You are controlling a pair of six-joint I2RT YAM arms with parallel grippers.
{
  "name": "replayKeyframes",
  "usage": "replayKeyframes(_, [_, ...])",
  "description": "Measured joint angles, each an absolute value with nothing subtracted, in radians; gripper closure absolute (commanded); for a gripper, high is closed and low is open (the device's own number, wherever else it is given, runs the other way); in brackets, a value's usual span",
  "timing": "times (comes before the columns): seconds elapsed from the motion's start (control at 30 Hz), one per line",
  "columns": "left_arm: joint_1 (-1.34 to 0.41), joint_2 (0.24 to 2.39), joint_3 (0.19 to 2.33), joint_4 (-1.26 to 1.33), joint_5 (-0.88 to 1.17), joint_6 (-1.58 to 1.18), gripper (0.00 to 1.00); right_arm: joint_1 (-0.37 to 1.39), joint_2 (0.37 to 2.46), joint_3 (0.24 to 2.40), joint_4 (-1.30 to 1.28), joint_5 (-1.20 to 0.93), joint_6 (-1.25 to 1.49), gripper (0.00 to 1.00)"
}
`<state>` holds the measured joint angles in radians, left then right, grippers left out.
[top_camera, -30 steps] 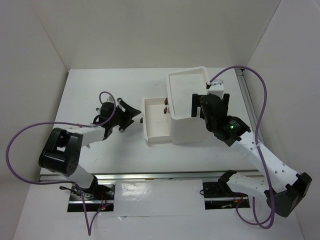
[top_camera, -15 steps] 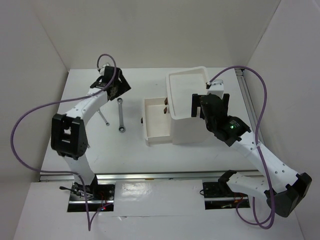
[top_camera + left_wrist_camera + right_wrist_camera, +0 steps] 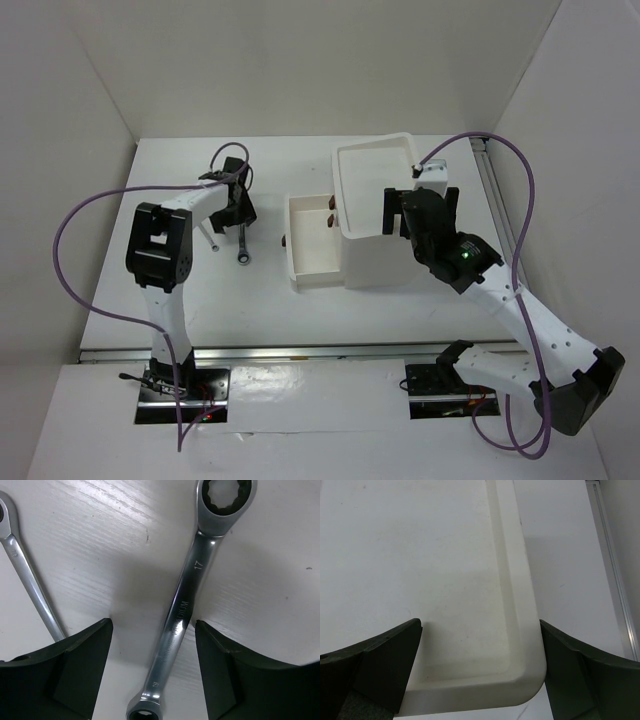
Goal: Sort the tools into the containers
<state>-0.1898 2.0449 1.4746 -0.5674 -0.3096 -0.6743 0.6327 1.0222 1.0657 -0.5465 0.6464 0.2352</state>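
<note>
Two silver wrenches lie on the white table. The larger wrench (image 3: 187,595) (image 3: 241,246) runs lengthwise between the fingers of my left gripper (image 3: 152,627) (image 3: 238,220). That gripper hangs open just over it, one black finger on each side and neither touching. The thinner wrench (image 3: 25,575) (image 3: 207,237) lies to its left. The containers are one white box unit (image 3: 338,180) with a rimmed top tray (image 3: 520,605). A drawer (image 3: 292,245) is slid out to the left. My right gripper (image 3: 480,625) (image 3: 420,205) hovers open over the tray's corner with nothing in it. No other tools show.
Small dark handles (image 3: 330,213) sit on the drawer fronts, and one more handle (image 3: 283,241) juts out at the open drawer's left side. A metal rail (image 3: 495,195) runs along the table's right edge. White walls close in the back and both sides.
My left arm has swung from beside the open drawer to the table's back, then come down over the larger wrench. The right arm and the box have not moved.
</note>
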Motion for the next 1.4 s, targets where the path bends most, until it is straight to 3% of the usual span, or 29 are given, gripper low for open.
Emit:
replayKeyframes(0.07, [-0.193,2.047,1.475,-0.564,-0.308,-0.663,0.21,0.633,1.019,1.066,-0.547,0.643,0.234,0.00])
replayKeyframes(0.3, [-0.198,2.099,1.554,-0.599,-0.247,-0.636,0.45,0.635,0.999,1.066,-0.552,0.638,0.235,0.00])
replayKeyframes(0.43, [-0.200,2.130,1.609,-0.646,-0.231,-0.627,0.51,0.642,0.968,1.065,-0.553,0.634,0.238,0.00])
replayKeyframes(0.53, [-0.200,2.164,1.668,-0.698,-0.223,-0.622,0.68,0.645,0.945,1.065,-0.553,0.632,0.238,0.00])
replayKeyframes(0.57, [-0.200,2.171,1.681,-0.709,-0.219,-0.616,0.92,0.646,0.938,1.066,-0.553,0.631,0.239,0.00])
replayKeyframes(0.6, [-0.200,2.175,1.687,-0.717,-0.220,-0.607,1.00,0.647,0.932,1.065,-0.553,0.631,0.239,0.00])
replayKeyframes(1.0, [-0.207,2.190,1.719,-0.751,-0.223,-0.549,1.00,0.650,0.901,1.065,-0.551,0.627,0.239,0.00])
replayKeyframes(1.4, [-0.214,1.844,1.328,-0.613,-0.172,-0.578,1.00,0.651,0.902,1.066,-0.550,0.628,0.239,0.00])
